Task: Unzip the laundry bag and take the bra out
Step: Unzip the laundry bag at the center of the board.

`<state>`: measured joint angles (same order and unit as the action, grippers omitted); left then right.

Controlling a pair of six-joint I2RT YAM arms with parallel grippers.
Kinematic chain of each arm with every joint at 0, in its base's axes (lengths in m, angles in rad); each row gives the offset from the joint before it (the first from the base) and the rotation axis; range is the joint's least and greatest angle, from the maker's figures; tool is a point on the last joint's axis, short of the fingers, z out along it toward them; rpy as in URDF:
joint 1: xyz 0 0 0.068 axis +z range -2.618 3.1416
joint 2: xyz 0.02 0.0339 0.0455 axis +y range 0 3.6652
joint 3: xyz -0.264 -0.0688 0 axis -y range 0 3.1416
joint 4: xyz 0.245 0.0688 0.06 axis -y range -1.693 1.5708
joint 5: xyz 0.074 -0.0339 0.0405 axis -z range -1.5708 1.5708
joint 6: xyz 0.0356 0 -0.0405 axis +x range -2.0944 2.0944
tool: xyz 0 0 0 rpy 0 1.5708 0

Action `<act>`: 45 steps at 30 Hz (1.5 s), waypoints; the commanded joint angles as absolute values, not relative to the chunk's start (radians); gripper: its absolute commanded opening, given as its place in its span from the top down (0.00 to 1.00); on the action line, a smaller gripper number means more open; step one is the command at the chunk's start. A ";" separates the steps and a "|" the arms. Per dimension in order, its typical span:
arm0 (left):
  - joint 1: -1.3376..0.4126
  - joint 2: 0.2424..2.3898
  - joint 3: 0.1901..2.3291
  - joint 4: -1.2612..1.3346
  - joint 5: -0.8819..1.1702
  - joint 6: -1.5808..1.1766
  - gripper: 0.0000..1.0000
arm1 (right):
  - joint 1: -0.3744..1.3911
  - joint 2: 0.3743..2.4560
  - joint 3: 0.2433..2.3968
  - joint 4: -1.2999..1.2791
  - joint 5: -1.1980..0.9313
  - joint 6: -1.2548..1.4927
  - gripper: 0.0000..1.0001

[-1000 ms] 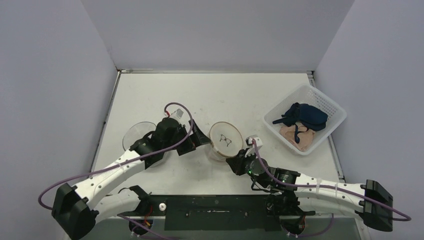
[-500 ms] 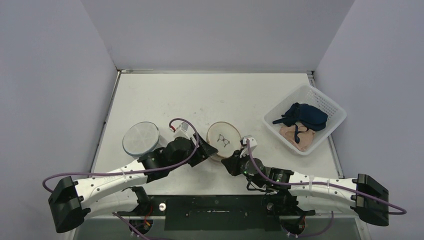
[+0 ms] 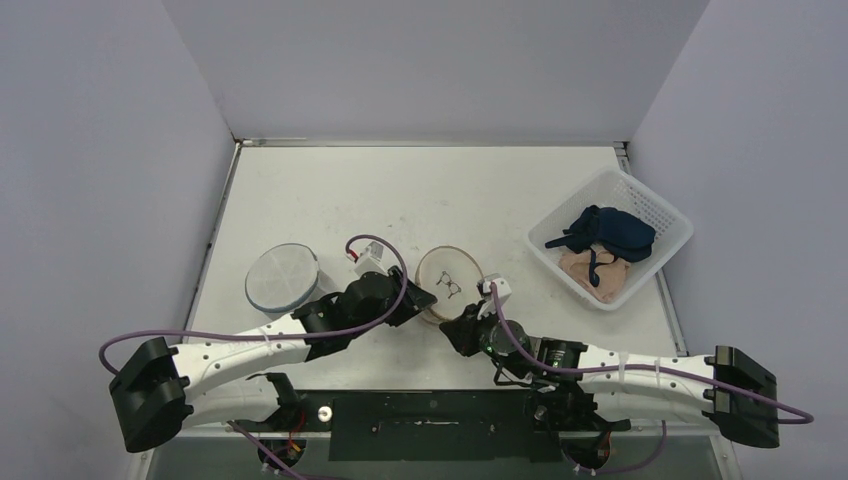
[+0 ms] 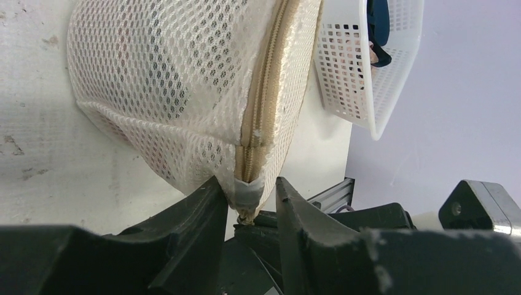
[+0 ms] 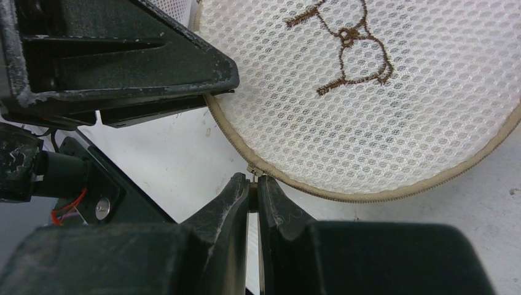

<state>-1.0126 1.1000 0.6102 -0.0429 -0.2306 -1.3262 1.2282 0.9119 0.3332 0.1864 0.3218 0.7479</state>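
On the table [image 3: 400, 190], the laundry bag [image 3: 450, 275] is still zipped. The left gripper [image 4: 249, 187] has come in and is closing on its zipper end; the right gripper [image 5: 252, 182] pinches the tiny zipper pull [image 5: 251, 173]. Unzipping can start.

The right claw [image 5: 253, 184] is pinched tight on the small metal zipper pull [image 5: 252, 174], its two black fingers almost touching. Just ahead of it, spreading to its right, lies the round white mesh laundry bag [image 5: 393, 123], with a beige zipper [image 5: 344, 195] along the rim and a bra outline [image 5: 344, 49] stitched in brown. Ahead and to its left, the left claw [image 5: 218, 92] is closing on the bag's rim. White counter [image 5: 178, 166] lies between the two claws
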 commanded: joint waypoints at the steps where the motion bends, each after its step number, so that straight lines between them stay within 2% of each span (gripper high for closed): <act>1: -1.013 1.112 0.628 0.023 -0.264 -1.309 0.71 | 1.242 0.886 0.371 0.226 0.344 0.743 0.95; 11: -1.007 1.104 0.626 0.030 -0.265 -1.271 1.00 | 1.249 0.795 0.352 0.114 0.397 0.748 0.95; 26: -0.924 1.116 0.636 0.088 -0.048 -1.173 1.00 | 1.249 0.646 0.344 -0.210 0.611 0.818 0.95; 33: -0.836 1.181 0.758 0.068 0.171 -1.033 1.00 | 1.268 0.595 0.357 -0.157 0.549 0.728 0.95; 38: -0.768 1.273 0.900 0.025 0.352 -0.921 1.00 | 1.303 0.644 0.384 -0.113 0.543 0.713 0.95; 41: -0.752 1.337 0.942 0.013 0.388 -0.899 1.00 | 1.322 0.678 0.380 -0.062 0.542 0.719 0.95; 45: -0.750 1.396 0.908 0.056 0.388 -0.931 0.91 | 1.331 0.733 0.370 0.015 0.528 0.731 0.95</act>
